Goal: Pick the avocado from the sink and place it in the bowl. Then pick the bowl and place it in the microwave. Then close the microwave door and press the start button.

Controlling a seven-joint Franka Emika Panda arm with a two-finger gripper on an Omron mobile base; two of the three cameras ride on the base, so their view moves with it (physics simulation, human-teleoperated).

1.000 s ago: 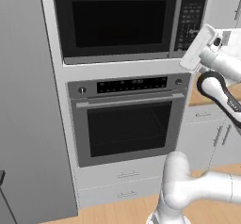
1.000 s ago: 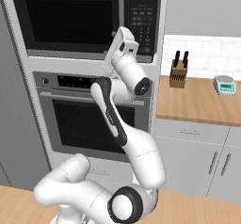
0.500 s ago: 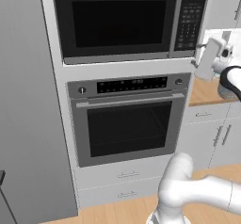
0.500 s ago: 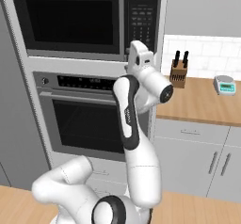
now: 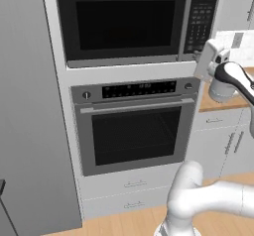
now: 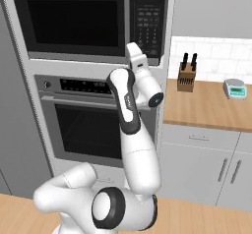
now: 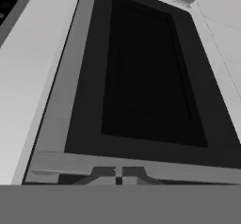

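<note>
Gripper at the microwave's lower right corner

My gripper (image 7: 119, 177) has its fingers pressed together, empty, at 5 o'clock of the shut microwave door (image 5: 121, 19), above the oven (image 5: 134, 126).

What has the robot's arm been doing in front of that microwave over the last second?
The hand swung from the microwave's keypad corner rightward, then back toward the keypad. Its fingers closed on nothing. The microwave door stayed shut; the oven and knife block haven't moved.
</note>
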